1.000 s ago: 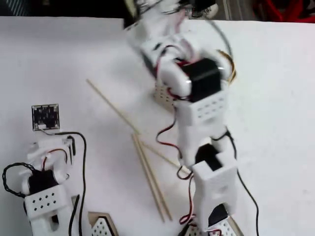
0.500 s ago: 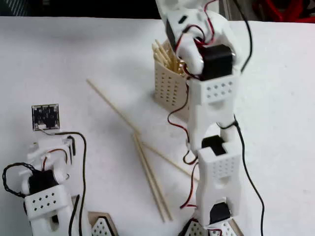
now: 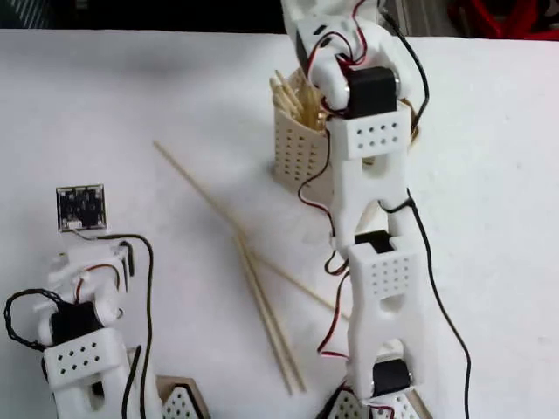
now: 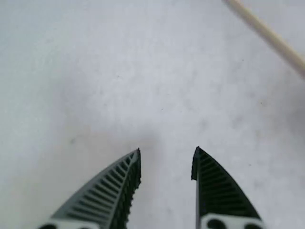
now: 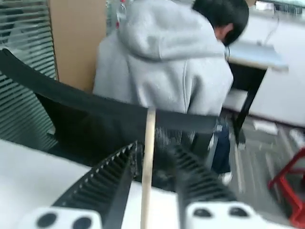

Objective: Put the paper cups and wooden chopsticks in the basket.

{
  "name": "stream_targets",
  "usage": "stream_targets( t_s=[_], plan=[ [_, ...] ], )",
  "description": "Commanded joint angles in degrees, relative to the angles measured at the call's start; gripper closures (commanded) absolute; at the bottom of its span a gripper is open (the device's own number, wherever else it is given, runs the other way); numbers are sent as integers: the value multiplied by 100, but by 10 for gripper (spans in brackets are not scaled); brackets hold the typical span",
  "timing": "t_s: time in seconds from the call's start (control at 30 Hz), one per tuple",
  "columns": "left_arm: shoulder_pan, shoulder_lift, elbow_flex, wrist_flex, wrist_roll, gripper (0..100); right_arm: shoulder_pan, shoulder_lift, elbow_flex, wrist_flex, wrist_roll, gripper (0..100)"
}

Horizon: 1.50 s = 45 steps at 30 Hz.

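Note:
A white perforated basket (image 3: 301,153) stands at the back of the table with several wooden chopsticks (image 3: 293,98) upright in it. My right arm (image 3: 371,175) stretches over its right side. My right gripper (image 5: 153,150) points out at the room, shut on one chopstick (image 5: 149,126) that sticks out past its fingertips. Two long chopsticks lie slanted on the table, and two more (image 3: 266,314) lie side by side nearer the front. My left arm (image 3: 79,340) rests at the front left. My left gripper (image 4: 167,162) is open just above bare table, with a chopstick (image 4: 269,36) beyond it.
A small square circuit board lies at the left, with a black cable (image 3: 147,288) running from it past my left arm. The table's back edge (image 3: 131,31) borders a dark area. A seated person fills the room behind.
My right arm has swung up and back from over the basket, uncovering it and the chopsticks inside. The left arm and the chopsticks on the table have not moved.

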Motion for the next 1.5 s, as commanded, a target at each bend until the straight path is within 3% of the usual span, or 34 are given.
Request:
stream_targets(
  t_s=[0.0, 0.27, 0.7, 0.83, 1.07, 1.27, 1.47],
  plan=[
    [-48, -110, -26, -141, -53, 817, 22, -295, -703, 1209, -413, 827],
    [-48, -110, -26, -141, -53, 819, -356, -778, -695, 3618, -404, 827],
    [-48, -110, -26, -141, -53, 819, -251, -884, -396, 3653, -396, 963],
    [-48, -110, -26, -141, -53, 819, -295, -1543, 985, 3653, -396, 964],
    [-48, -110, -26, -141, -53, 818, -585, -3099, 4659, 3609, -352, 964],
    [-48, -110, -26, -141, -53, 818, -1103, -3908, 6866, 3565, 440, 967],
    [-48, -110, -26, -141, -53, 819, -1560, -4092, 8730, 2791, 457, 964]
  ],
)
